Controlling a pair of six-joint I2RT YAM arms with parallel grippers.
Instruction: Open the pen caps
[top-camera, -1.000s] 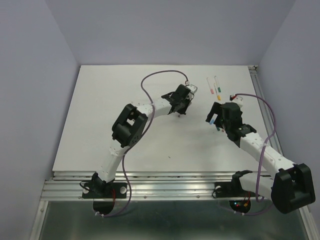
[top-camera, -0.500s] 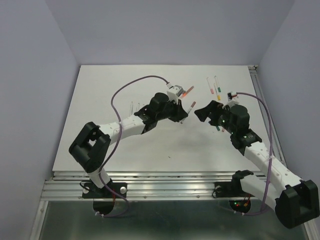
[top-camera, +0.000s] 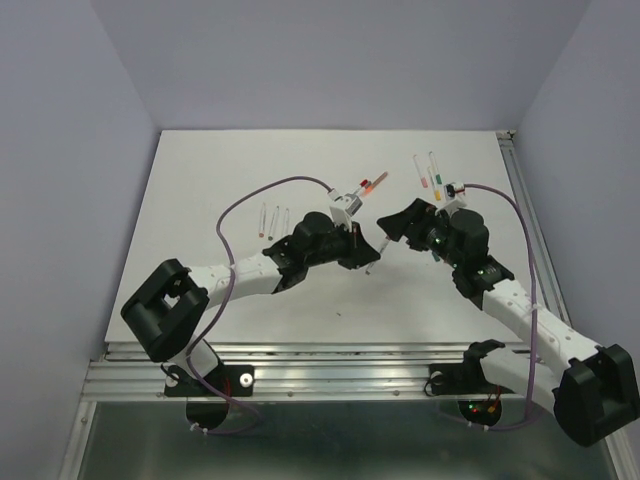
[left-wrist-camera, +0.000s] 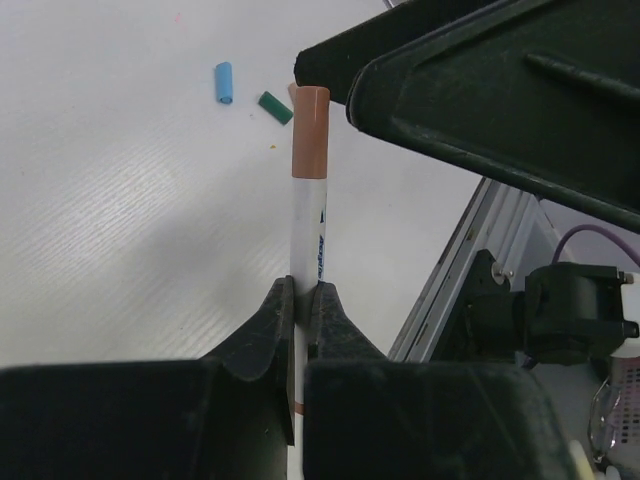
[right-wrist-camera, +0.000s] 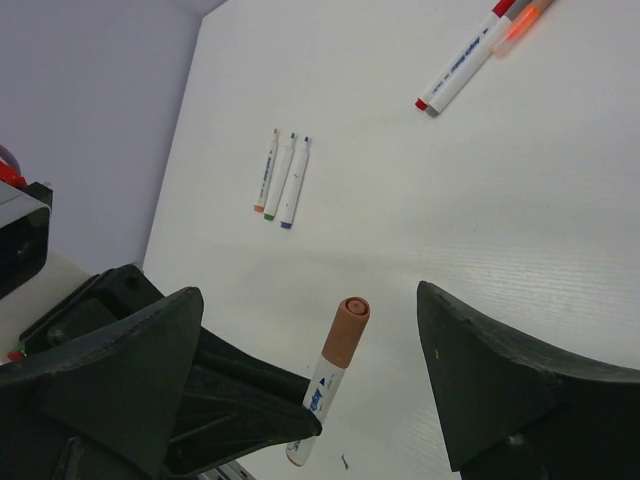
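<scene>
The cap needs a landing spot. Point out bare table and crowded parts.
Bare: the table left of the three pens, and the near strip by the rail. Crowded: the centre, where the left gripper and right gripper meet around the held pen, and the far-right pens.

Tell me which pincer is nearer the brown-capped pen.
Left. The left pincer is shut on the brown-capped pen, gripping its white barrel below the cap. The right pincer is open, its fingers either side of the cap without touching it.

left end effector (top-camera: 366, 250) and right end effector (top-camera: 388, 228) sit close together above the table (top-camera: 200, 180).
</scene>
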